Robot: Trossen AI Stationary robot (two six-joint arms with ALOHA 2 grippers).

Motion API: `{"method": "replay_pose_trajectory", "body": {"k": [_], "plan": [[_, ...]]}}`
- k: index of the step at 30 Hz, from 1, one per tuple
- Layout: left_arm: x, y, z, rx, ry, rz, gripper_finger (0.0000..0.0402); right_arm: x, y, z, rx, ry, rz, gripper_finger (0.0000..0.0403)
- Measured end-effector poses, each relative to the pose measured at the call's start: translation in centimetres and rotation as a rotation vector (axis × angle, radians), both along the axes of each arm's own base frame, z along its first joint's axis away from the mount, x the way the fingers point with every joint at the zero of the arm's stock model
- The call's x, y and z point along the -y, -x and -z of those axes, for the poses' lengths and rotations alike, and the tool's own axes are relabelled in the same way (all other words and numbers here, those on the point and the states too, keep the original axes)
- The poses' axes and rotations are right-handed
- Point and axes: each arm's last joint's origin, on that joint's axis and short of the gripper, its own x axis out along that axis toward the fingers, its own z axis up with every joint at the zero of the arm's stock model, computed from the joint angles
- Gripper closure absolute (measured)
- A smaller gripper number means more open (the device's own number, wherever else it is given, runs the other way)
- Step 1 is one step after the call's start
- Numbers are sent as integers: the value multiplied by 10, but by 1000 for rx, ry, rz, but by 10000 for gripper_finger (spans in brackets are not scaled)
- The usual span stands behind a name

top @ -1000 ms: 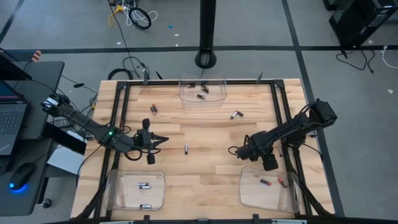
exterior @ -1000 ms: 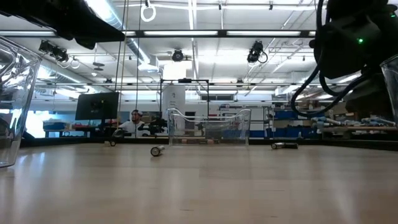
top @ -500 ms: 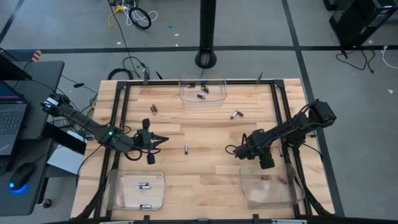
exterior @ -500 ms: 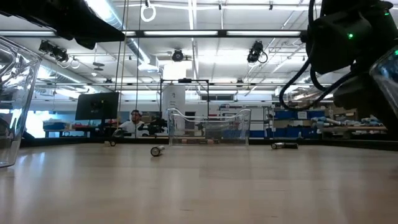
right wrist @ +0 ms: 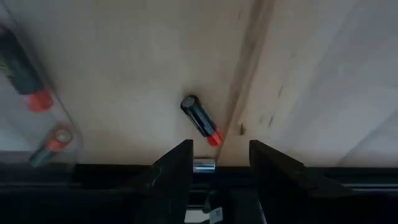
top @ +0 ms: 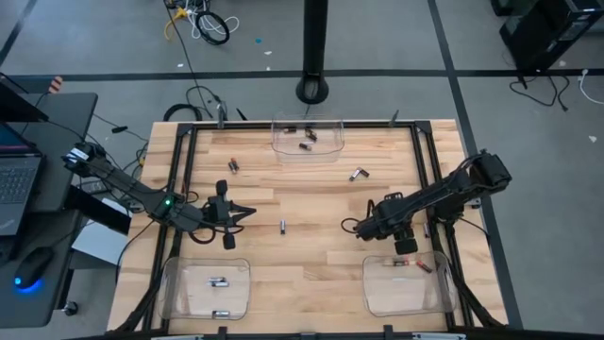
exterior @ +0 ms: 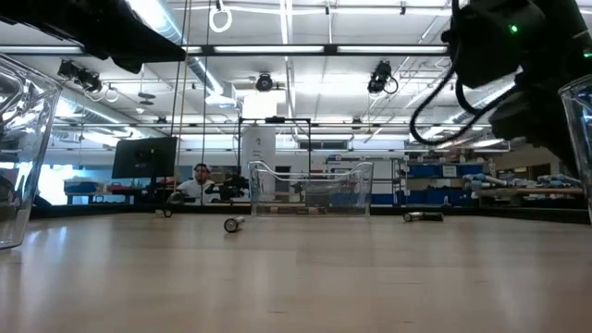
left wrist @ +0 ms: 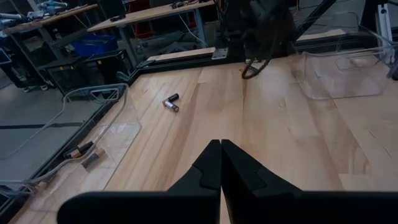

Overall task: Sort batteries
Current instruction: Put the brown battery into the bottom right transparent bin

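Observation:
A black battery with a red end (right wrist: 200, 120) lies on the wood just outside the near right bin. My right gripper (right wrist: 221, 163) hangs over it, open and pointing down, one finger to each side and above it. In the high view my right gripper (top: 377, 229) and its arm hide that battery. The near right bin (top: 439, 300) holds two red-ended batteries (top: 398, 265). My left gripper (top: 250, 212) waits shut over the table's left half, and its fingers meet at a point in the left wrist view (left wrist: 221, 147). Loose batteries lie at the centre (top: 282, 226), far right (top: 357, 174) and far left (top: 233, 165).
A far bin (top: 332, 149) holds several batteries. The near left bin (top: 175, 297) holds two silvery ones (top: 218, 280). A black frame rail (top: 427, 170) runs along the table's right side. Bare wood lies between the two arms around the centre battery.
My right gripper has drawn back from over the near right bin, a little toward the far and left edges, and stays open. The two batteries in that bin now lie closer to its far wall.

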Motion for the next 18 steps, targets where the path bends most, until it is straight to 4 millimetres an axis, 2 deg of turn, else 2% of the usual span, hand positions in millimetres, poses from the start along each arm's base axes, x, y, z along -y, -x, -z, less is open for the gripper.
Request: {"method": "replay_pose_trajectory", "body": {"k": [5, 8, 12, 18], "plan": [[0, 0, 0, 0, 0, 0, 391, 13, -4, -16, 119, 5, 49, 238], [0, 0, 0, 0, 0, 0, 391, 25, -1, -17, 156, -8, 74, 238], [0, 0, 0, 0, 0, 0, 391, 34, 6, -4, 131, -47, 76, 237], [0, 0, 1, -6, -4, 0, 391, 30, 12, 17, 82, -107, 13, 237]]}}
